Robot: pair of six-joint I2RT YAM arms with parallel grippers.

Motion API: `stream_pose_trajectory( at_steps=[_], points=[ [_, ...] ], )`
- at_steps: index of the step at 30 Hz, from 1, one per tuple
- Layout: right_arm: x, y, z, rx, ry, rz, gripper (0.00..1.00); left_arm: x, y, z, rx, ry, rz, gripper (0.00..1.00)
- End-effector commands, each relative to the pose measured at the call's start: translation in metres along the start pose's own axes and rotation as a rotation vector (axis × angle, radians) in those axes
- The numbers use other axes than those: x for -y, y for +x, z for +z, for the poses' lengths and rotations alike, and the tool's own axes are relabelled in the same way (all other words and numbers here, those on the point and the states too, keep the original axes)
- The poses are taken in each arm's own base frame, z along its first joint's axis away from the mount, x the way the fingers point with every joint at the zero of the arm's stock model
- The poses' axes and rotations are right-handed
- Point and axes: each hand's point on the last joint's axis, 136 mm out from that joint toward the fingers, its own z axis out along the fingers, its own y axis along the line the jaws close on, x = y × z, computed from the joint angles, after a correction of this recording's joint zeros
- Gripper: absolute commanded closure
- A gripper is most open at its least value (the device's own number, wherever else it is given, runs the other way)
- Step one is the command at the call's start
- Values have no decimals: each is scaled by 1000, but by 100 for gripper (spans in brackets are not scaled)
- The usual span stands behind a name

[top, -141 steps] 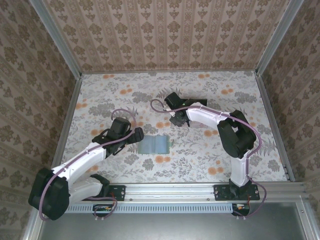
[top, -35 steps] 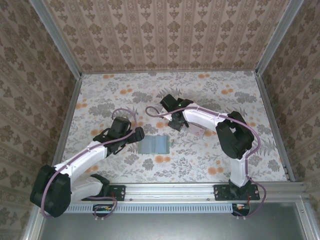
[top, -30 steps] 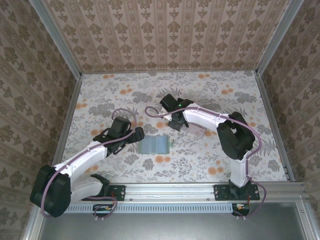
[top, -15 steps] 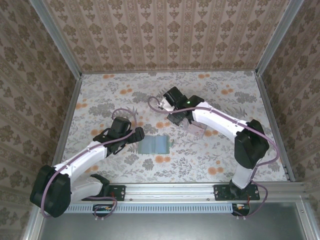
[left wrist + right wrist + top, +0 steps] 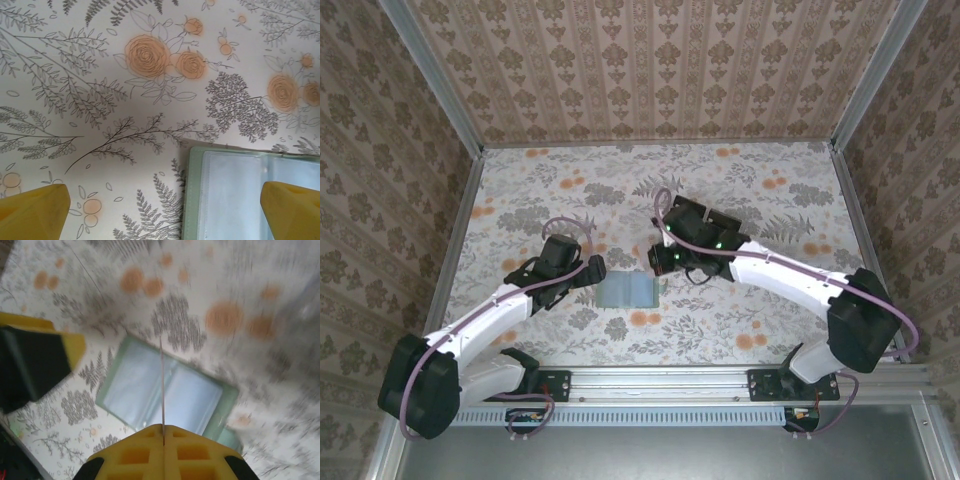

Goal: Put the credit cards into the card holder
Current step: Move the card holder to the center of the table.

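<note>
The card holder [image 5: 627, 290] lies open on the flowered table, a dull-green sleeve with clear pockets [image 5: 165, 390]. My right gripper [image 5: 661, 259] hovers just above its right end, shut on one credit card [image 5: 161, 380]. That card shows edge-on as a thin pale line rising from the closed yellow fingertips [image 5: 140, 440] over the holder's middle. My left gripper [image 5: 593, 268] is wide open at the holder's left edge [image 5: 200, 195], one fingertip [image 5: 32, 210] over bare table and the other [image 5: 292, 207] over a pocket, holding nothing.
The patterned table [image 5: 520, 190] is walled on three sides, with aluminium rails [image 5: 450, 250] along its edges. The right arm's forearm [image 5: 780, 275] stretches across the right half of the table. The left gripper's black-and-yellow finger [image 5: 35, 360] stands close beside the holder.
The right arm has swung from the back centre forward and left to above the holder, carrying the card. The left arm and the holder have stayed put.
</note>
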Motion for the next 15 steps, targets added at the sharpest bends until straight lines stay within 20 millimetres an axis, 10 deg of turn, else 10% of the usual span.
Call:
stream_pose_trajectory(
  at_steps=[1,15],
  points=[
    [-20,1,17,46,-150,284,100,-16,7,-1,-16,-64,30,0],
    [-20,29,57,21,-195,432,100,-16,9,4,-30,-70,54,0]
  ],
)
